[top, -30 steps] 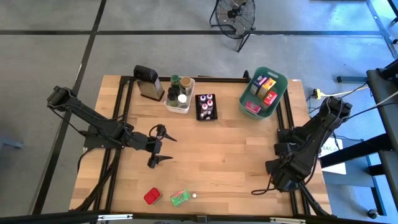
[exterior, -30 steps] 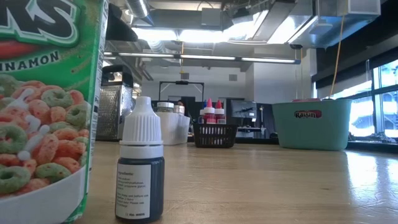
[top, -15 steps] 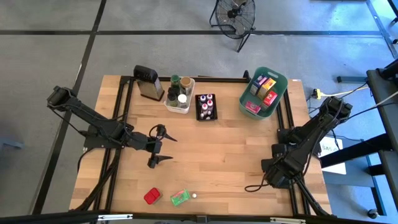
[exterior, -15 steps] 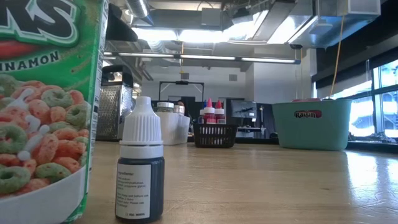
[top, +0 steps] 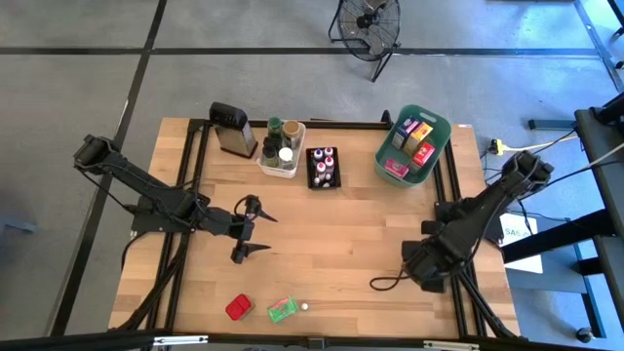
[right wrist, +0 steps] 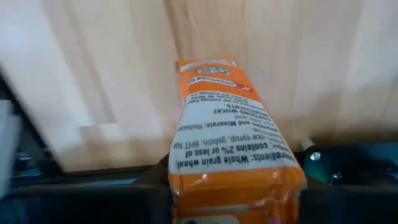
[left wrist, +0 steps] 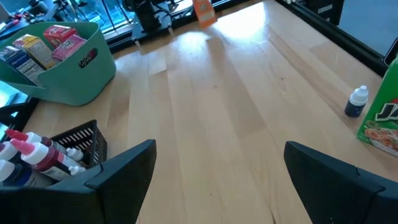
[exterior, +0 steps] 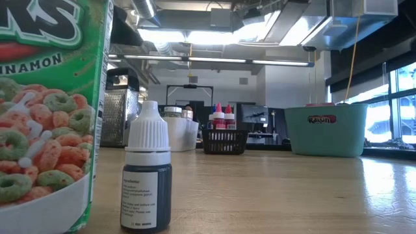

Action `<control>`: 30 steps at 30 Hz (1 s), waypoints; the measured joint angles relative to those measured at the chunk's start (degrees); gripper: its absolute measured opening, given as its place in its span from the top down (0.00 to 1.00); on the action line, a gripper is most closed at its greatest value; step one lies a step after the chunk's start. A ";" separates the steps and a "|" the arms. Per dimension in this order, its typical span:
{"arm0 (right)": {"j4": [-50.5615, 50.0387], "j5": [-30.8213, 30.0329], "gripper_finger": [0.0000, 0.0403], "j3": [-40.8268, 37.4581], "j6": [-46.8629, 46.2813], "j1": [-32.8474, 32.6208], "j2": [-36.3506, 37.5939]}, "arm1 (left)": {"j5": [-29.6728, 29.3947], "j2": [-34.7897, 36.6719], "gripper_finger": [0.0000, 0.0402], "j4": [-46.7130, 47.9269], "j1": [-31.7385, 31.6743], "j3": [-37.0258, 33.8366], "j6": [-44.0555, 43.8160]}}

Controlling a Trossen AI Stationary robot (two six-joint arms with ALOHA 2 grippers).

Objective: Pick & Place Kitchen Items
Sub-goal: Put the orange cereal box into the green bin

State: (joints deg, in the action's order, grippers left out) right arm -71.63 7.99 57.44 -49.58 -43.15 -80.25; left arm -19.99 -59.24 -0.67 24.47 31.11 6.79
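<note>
I see the R gripper [top: 428,261] low over the table's [top: 341,234] near-right part, its jaws clamped on an orange packet [right wrist: 224,137]; R wrist view shows the packet filling the gap between the fingers, printed side up, above the wood. L gripper [top: 255,226] hangs over the table's left-centre, jaws spread wide, nothing between them; wrist view confirms bare wood between the fingers [left wrist: 118,171].

Near edge, left of centre: red packet [top: 237,307], green packet [top: 281,309] just beside it, and a small white-capped bottle [top: 304,305] right of that, apart from both. Low view has the bottle [exterior: 146,175] upright beside the green packet [exterior: 49,110].

Far edge: grater [top: 230,129], white bin [top: 281,148] w/ jars, black bin [top: 323,167] w/ capped bottles, teal bin [top: 414,146] w/ several packets inside.
</note>
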 joint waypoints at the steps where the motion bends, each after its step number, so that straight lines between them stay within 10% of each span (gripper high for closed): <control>1: -1.13 0.00 0.74 1.51 0.13 0.63 0.20 | 0.00 0.00 0.13 0.36 0.02 0.00 -0.02; 10: -19.07 -12.23 0.74 19.01 4.57 8.79 0.98 | 0.17 0.00 0.13 2.03 0.02 0.00 -0.02; 21: -18.38 -37.80 0.74 33.92 31.71 32.98 2.49 | 0.17 0.00 0.13 2.18 0.01 0.00 -0.02; 30: -16.86 -39.36 0.74 31.52 44.54 55.54 2.02 | 0.17 0.00 0.13 2.24 0.02 0.00 -0.02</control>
State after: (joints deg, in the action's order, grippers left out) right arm -88.50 -31.37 88.96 -5.04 12.39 -78.23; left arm -19.81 -59.24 1.56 24.49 31.11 6.76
